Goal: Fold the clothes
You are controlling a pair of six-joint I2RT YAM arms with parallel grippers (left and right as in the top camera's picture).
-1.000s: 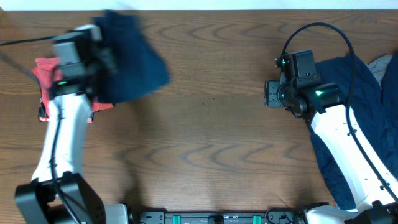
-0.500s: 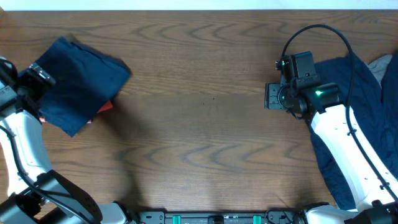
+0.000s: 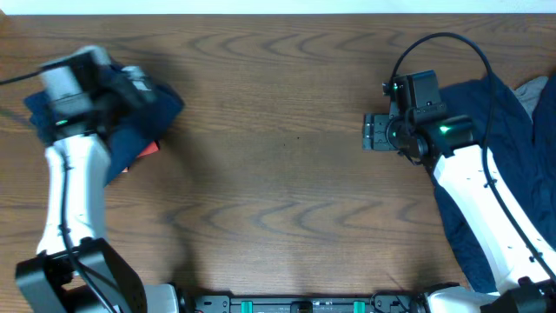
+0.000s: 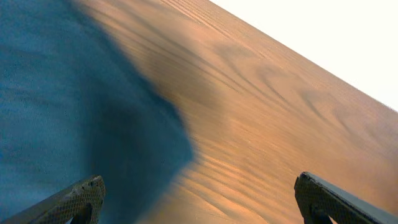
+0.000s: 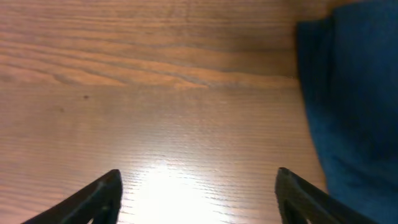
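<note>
At the far left a folded navy garment of the clothes lies on the table, covering a red garment whose edge peeks out. My left gripper hovers over it, open and holding nothing. In the left wrist view the navy cloth fills the left side, and the left gripper spans its edge and bare wood. More navy clothes are piled at the far right under the right arm. My right gripper is open over bare table; its own view shows the right gripper empty, with navy cloth to its right.
A pale grey cloth sits at the right edge beside the navy pile. The wooden table stretches between the two arms. The right arm's black cable loops above its wrist.
My left gripper has let go of the navy garment, which now lies over the red one, and the left arm has swung back over it. The right gripper has opened wider.
</note>
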